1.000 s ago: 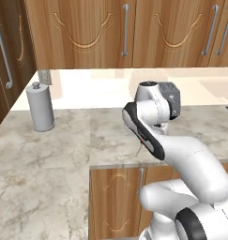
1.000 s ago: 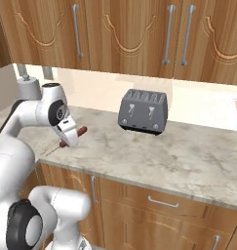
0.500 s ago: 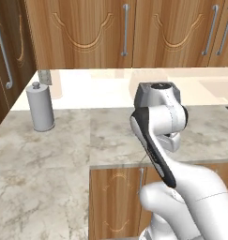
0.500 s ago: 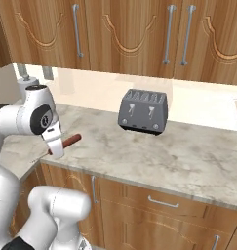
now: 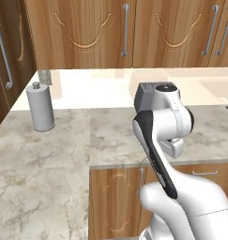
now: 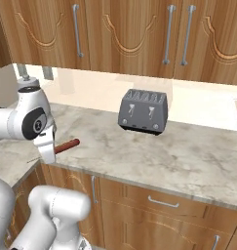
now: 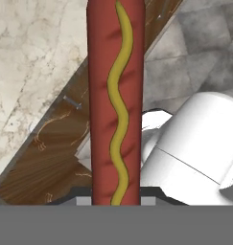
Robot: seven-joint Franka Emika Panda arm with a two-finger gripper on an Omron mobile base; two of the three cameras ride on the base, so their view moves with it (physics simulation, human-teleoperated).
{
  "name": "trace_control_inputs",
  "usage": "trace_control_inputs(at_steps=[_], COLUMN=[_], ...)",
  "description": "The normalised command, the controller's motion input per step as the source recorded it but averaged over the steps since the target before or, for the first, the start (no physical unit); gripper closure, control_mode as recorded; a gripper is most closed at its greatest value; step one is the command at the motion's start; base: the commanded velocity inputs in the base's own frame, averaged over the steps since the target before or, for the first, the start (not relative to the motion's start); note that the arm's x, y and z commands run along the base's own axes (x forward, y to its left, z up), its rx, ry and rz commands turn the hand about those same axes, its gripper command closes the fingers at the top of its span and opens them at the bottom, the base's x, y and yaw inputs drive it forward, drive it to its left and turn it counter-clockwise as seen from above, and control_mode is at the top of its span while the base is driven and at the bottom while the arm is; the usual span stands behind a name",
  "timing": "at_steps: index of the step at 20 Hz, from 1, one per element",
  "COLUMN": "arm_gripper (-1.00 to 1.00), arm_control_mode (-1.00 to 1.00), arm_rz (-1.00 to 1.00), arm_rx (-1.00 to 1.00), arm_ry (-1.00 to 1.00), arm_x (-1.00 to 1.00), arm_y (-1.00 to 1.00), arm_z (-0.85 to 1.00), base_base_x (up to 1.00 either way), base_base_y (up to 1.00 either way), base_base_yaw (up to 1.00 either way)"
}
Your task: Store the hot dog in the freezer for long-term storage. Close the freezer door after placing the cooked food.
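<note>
Hot dog runs straight up the middle of the hand view, a reddish-brown rod with a wavy yellow mustard line along its length, its lower end seated between the jaws at the bottom. The jaws are closed together on it. In the right base view the same hot dog juts out sideways from the gripper, held in the air at the front edge of the marble countertop, above the wooden base cabinets. The white arm bends sharply there, with its wrist turned downward beside the counter edge.

Behind the rod, the hand view shows a wooden cabinet front crossing diagonally, marble surface beyond it, and grey floor tiles at the upper right.

Farther back on the countertop, the right base view shows a grey four-slot toaster standing upright, well apart from the gripper. In the left base view the toaster is partly hidden behind the arm's upper link. A grey cylindrical canister with a small knob on top stands upright near the left end of the counter, close to the pale backsplash.

Wooden wall cabinets with long grey bar handles line the wall above the counter.
</note>
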Motion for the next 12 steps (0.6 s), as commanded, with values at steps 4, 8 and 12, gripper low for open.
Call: trace_control_inputs(at_steps=[4, 8, 12], arm_gripper=[1.00, 1.00, 1.00], arm_control_mode=[-1.00, -1.00, 1.00], arm_rz=[0.00, -0.03, 0.00], arm_rx=[0.00, 0.00, 0.00], arm_ry=[0.00, 0.00, 0.00], arm_x=[0.00, -0.06, 0.00], arm_y=[0.00, -0.03, 0.00], arm_z=[0.00, 0.00, 0.00], base_base_x=[0.00, 0.00, -0.39], base_base_y=[0.00, 0.00, -0.41], base_base_yaw=[0.00, 0.00, -0.23])
